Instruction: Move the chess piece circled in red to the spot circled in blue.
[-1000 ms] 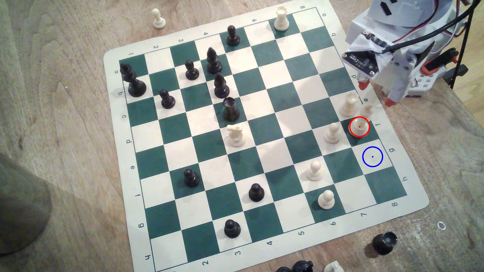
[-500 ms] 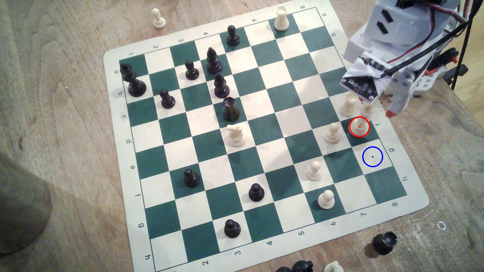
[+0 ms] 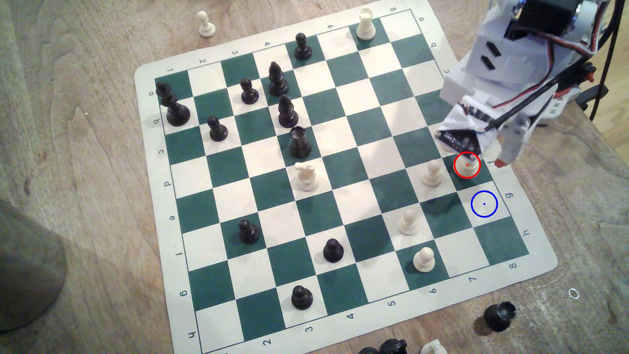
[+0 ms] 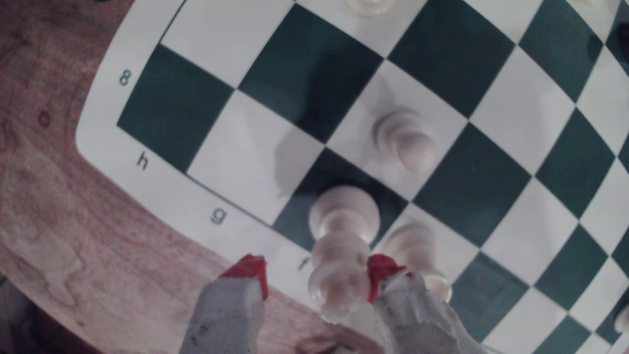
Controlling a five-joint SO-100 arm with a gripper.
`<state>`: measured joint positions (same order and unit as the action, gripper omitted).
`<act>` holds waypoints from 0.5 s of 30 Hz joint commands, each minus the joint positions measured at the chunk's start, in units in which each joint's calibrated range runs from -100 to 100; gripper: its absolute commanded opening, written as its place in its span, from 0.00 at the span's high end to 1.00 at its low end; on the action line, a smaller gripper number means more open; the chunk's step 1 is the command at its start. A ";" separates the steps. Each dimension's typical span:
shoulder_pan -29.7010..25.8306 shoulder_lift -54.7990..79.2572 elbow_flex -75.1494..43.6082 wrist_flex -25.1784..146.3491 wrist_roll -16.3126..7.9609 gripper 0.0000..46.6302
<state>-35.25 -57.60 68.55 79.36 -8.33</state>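
The chess piece circled in red [image 3: 467, 167] is a cream piece on a green square at the board's right edge in the exterior view. The wrist hides its upper part there. In the wrist view the tall cream piece [image 4: 340, 269] stands between my two red-tipped fingers. It touches one fingertip [image 4: 381, 272] and a gap separates it from the other. My gripper [image 3: 483, 159] [image 4: 315, 272] is open around it. The spot circled in blue [image 3: 484, 204] is the bare cream square one square nearer the camera; it is the cream square beside the letter g [image 4: 245, 160].
A cream pawn [image 3: 432, 173] [image 4: 405, 139] stands one square to the exterior view's left of the circled piece. Another cream piece [image 4: 412, 248] stands just behind my fingers. Two more cream pawns [image 3: 408, 221] [image 3: 423, 259] stand nearer. A black piece [image 3: 499, 315] stands off the board [image 3: 544, 258].
My arm has come down and towards the exterior view's lower left. The fingers went from beside the board edge to either side of the circled piece, and the wrist now hides the cream piece behind it.
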 commanded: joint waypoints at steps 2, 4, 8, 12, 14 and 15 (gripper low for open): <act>-0.30 0.13 -0.37 -0.74 -0.20 0.67; -0.30 0.13 -0.28 -0.98 -0.24 0.67; -0.30 0.47 -0.28 -1.97 -0.54 0.67; -0.06 0.47 -0.28 -3.28 -0.73 0.67; 0.09 0.47 -0.28 -3.69 -0.73 0.67; 0.17 0.47 -0.19 -3.85 -0.73 0.67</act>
<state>-35.25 -57.27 69.00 76.25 -8.86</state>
